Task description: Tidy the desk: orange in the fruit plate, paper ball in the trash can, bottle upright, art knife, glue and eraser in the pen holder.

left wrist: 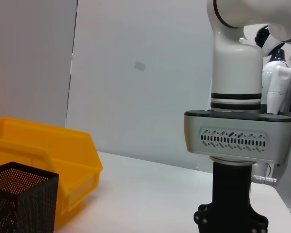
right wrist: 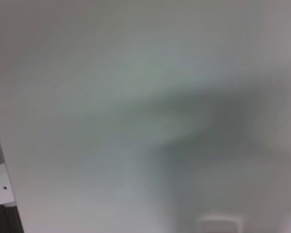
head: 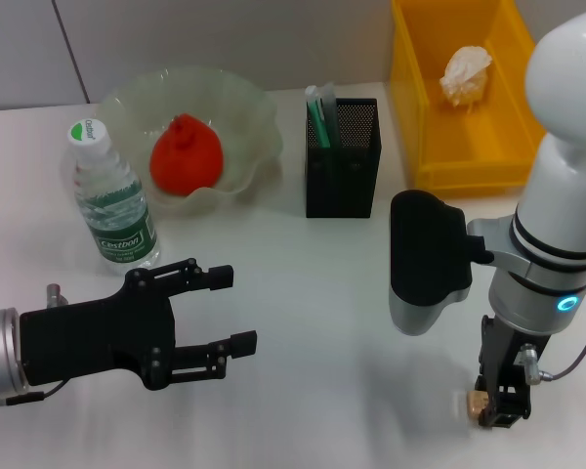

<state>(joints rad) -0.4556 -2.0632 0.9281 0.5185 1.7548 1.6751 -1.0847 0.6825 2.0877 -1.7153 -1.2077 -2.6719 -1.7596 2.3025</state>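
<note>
Most of the tidying looks done. The one yellow trash can [head: 425, 147] at far right holds the single paper ball [head: 467, 74]; the one fruit plate [head: 249, 112] at far left holds the one orange [head: 186, 156]; the one bottle [head: 110, 201] stands upright beside it; the one pen holder [head: 342, 161] between them already holds green-and-white items. Left, by my judgement: the one eraser [head: 475, 403], at near right on the desk. The right gripper [head: 500, 408] stands over it, whether clamped I cannot tell. The left gripper [head: 225, 315] hovers near left, fingers apart.
</note>
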